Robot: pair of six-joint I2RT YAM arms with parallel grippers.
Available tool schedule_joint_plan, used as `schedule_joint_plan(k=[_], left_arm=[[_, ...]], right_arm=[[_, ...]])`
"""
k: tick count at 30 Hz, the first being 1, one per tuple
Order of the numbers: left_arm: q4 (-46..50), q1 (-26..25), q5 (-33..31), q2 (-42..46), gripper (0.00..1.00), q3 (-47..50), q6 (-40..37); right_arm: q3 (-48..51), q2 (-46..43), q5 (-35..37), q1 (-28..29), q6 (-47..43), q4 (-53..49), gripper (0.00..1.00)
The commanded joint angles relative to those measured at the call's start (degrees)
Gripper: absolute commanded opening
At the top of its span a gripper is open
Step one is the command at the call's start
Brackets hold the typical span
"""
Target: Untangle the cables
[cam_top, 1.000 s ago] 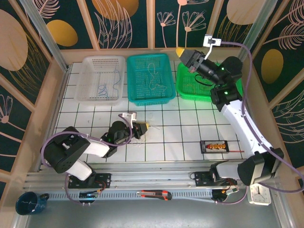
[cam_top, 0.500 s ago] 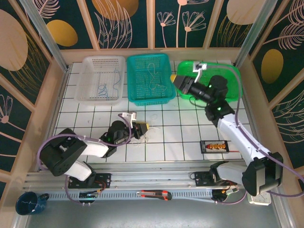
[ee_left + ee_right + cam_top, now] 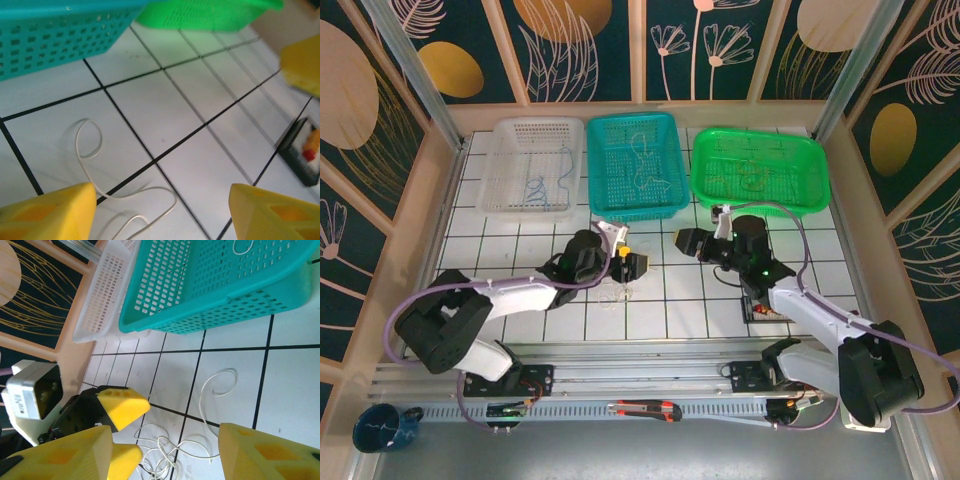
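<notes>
Basket: teal basket (image 3: 638,165) is the big marker for every place here.
Right gripper: right gripper (image 3: 686,243) is in front of the basket's right corner, jaws wide apart, holding nothing.
Left gripper: left gripper (image 3: 628,268) is in front of the basket's middle, also spread wide and empty.
Cables: thin white cables (image 3: 620,292) lie just past the left gripper, farther from the basket. One loose loop points back toward the basket.
Nearer arm: left, I think.
</notes>
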State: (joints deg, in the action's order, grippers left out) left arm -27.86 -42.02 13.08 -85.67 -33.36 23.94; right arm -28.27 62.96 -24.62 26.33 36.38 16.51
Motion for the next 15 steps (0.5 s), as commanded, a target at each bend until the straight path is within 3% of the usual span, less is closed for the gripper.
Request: schedule_joint_plan(k=[1, 15], left_arm=[[11.4, -0.4, 0.2, -2.1, 0.72, -3.7, -6.8], [19.4, -1.6, -1.0, -7.9, 0.77, -9.7, -12.5]], right_arm=[[0.8, -1.2, 2.5, -0.4, 0.2, 2.1, 0.58], [1.8, -1.0, 0.7, -1.7, 1.4, 4.1, 0.59]])
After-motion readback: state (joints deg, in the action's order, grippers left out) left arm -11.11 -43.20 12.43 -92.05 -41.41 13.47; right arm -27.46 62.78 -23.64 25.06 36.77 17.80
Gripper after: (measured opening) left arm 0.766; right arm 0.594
